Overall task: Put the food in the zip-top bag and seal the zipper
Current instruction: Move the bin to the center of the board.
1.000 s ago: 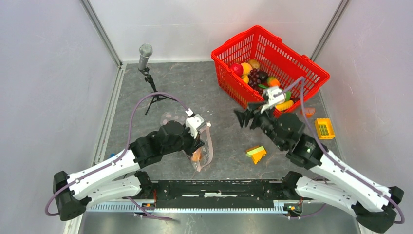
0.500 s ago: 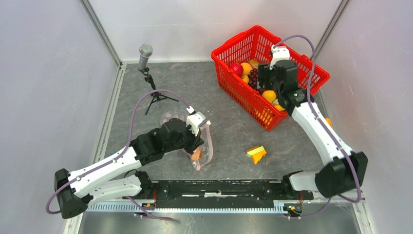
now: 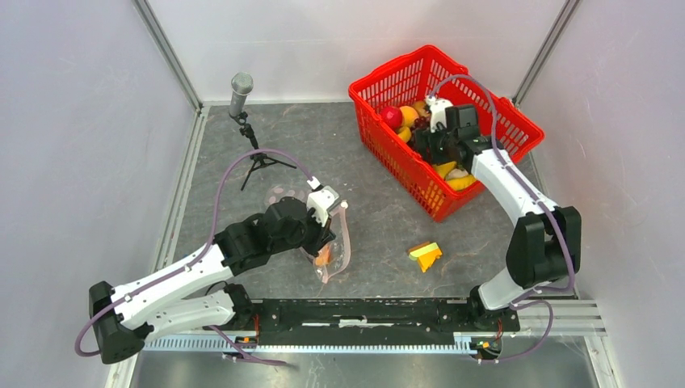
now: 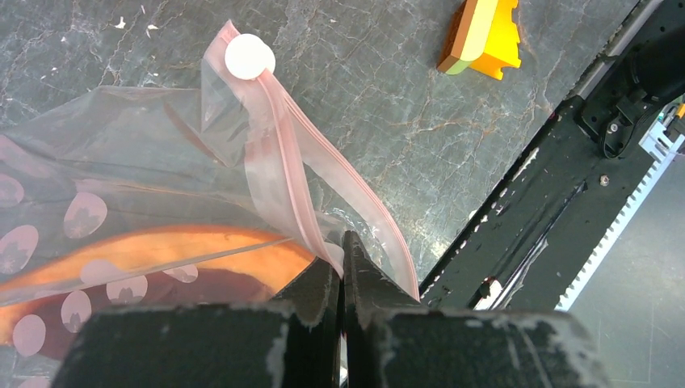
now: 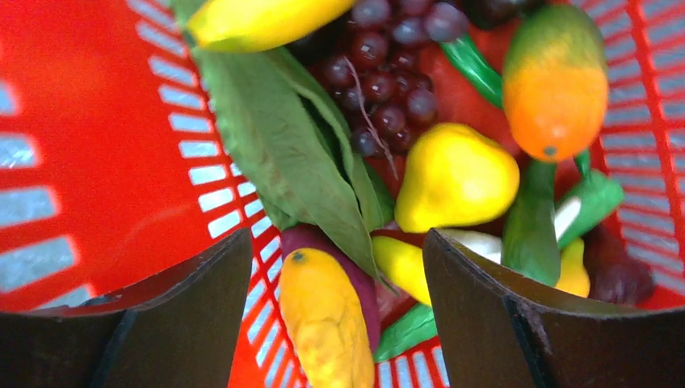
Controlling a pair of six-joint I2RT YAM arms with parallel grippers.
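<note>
The clear zip-top bag (image 3: 338, 246) with pink dots hangs from my left gripper (image 3: 329, 239), which is shut on its mouth edge. The pale-pink zipper (image 4: 279, 174) stands apart, with a white slider (image 4: 250, 56) at its far end. An orange piece (image 4: 161, 252) lies inside the bag. My right gripper (image 3: 430, 145) is open inside the red basket (image 3: 380, 85), over the food. In the right wrist view an orange-yellow piece (image 5: 335, 319) lies between the open jaws. A yellow pear (image 5: 455, 178), purple grapes (image 5: 380, 97), a green leaf (image 5: 279, 145) and an orange-green mango (image 5: 554, 81) lie beyond.
A yellow and orange block (image 3: 425, 255) lies on the grey table right of the bag. A microphone on a small tripod (image 3: 241, 90) stands at the back left. The black rail (image 3: 363, 311) runs along the near edge.
My right arm has swung from the table into the basket and lowered among the food, still open. My left gripper has held the bag in place.
</note>
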